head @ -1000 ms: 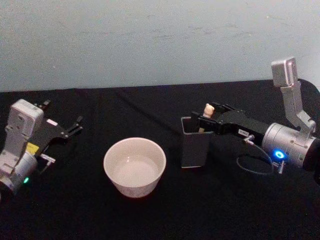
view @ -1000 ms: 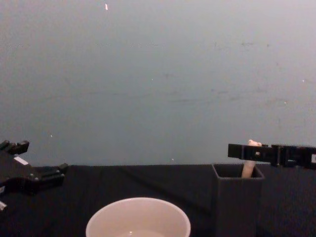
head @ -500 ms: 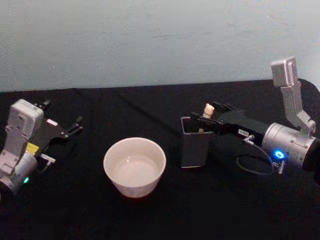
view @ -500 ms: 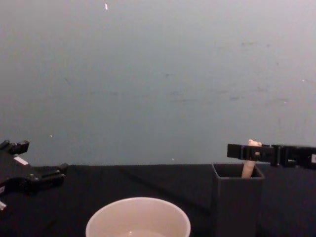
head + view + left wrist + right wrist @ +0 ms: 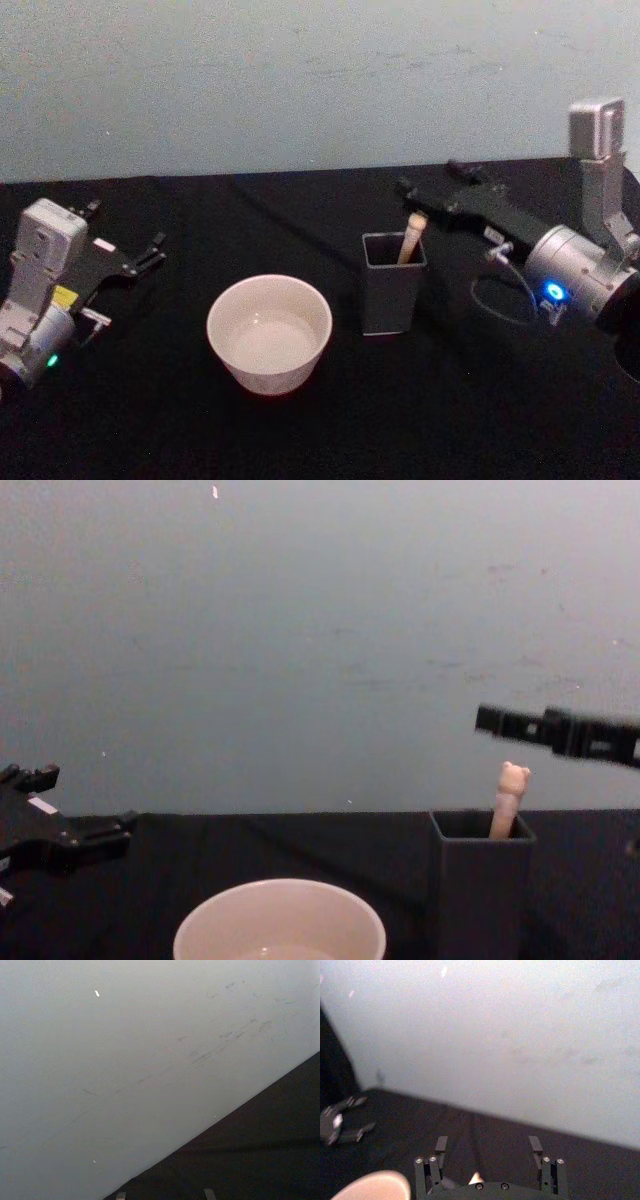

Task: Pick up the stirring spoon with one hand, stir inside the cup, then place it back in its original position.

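Note:
The stirring spoon [image 5: 410, 238] stands in the dark grey square holder [image 5: 392, 285], its beige bear-head handle [image 5: 512, 792] leaning out above the rim. My right gripper [image 5: 432, 178] hangs open in the air above and slightly behind the handle, touching nothing. In the right wrist view the gripper [image 5: 488, 1145] has its fingers [image 5: 441, 1144] set wide apart, with the handle tip [image 5: 476, 1178] below them. The cream-white cup [image 5: 268, 330] sits left of the holder with a little clear liquid inside. My left gripper [image 5: 128, 228] rests open at the far left.
Everything sits on a black tablecloth [image 5: 320, 430] with a pale wall [image 5: 300, 80] behind. A thin cable [image 5: 500, 320] hangs in a loop from the right arm. Between the cup and the holder is a narrow gap.
The right gripper was level with the spoon's handle at the holder's top; it has risen and drawn back, open. The spoon stays in the holder. The left arm has not moved.

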Controlling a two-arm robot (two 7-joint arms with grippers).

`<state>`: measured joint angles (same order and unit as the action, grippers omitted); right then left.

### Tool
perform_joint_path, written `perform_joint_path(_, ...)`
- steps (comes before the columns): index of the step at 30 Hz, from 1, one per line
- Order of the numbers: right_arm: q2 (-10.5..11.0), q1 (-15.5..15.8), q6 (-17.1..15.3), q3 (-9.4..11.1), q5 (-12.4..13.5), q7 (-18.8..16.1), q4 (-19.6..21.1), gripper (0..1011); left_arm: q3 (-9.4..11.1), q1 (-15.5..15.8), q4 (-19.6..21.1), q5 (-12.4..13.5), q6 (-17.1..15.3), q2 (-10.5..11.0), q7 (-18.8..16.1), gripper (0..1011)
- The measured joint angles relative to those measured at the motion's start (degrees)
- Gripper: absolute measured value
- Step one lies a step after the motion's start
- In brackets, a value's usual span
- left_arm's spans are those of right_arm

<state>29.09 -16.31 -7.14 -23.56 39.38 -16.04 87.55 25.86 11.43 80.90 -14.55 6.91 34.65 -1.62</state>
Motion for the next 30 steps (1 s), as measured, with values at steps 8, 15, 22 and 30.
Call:
perform_joint_path(8,-4.5,1.0,9.3,3.4,-7.3,9.7,-0.1,1000,0.0,0.0,0.0,0.0,0.0,0.0,0.0,1001)
perform_joint_path(15,-5.9,2.3,12.2,2.2,-17.8,17.7,-3.0,1000,0.0,0.0,0.0,0.0,0.0,0.0,0.0,1001)
perform_joint_path(22,-6.2,4.5,11.6,1.3,-22.8,20.6,-5.5,1000,0.0,0.0,0.0,0.0,0.0,0.0,0.0,1001)
perform_joint_path(30,-6.9,5.3,11.1,0.3,-27.0,21.9,-10.0,1000,0.0,0.0,0.0,0.0,0.0,0.0,0.0,1001)
